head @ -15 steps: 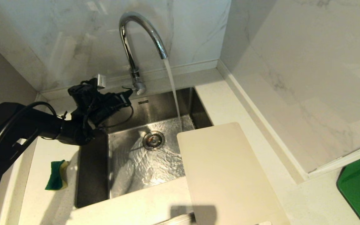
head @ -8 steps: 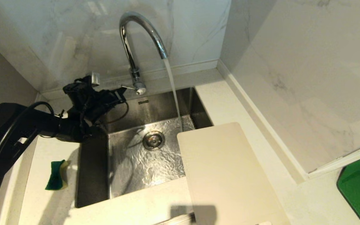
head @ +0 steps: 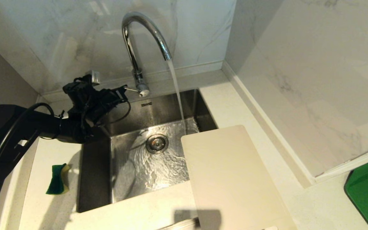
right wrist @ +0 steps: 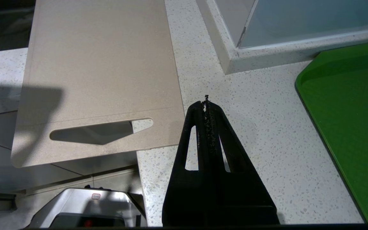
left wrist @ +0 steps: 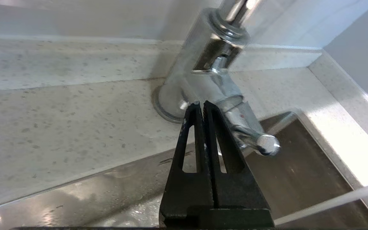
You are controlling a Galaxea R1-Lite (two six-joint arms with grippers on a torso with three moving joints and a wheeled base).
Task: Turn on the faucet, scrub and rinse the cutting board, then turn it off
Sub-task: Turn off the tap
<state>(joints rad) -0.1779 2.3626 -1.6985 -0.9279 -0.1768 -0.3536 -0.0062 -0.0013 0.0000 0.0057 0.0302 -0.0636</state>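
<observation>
1. The left gripper (left wrist: 200, 104) is sitting with fingers pressed together, empty, tips just beside the faucet (head: 141, 48) base.
2. Water is running into the steel sink (head: 94, 172), set in a speckled pale countertop (right wrist: 267, 134) under marble-look walls (head: 299, 64).
3. The right gripper (right wrist: 206, 102) is likewise closed, empty, hanging over the countertop between the cutting board (right wrist: 101, 64) and a green mat (right wrist: 350, 111).
4. The board's far end is overhanging the sink.

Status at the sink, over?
Left gripper shut beside chrome gooseneck faucet lever, water running. Right gripper shut, parked. Cream plastic cutting board dry, untouched. Nothing blocking.

Chrome faucet (head: 139, 41), cream cutting board (head: 232, 179), green-and-yellow sponge (head: 57, 179), speckled white counter (right wrist: 267, 153)
</observation>
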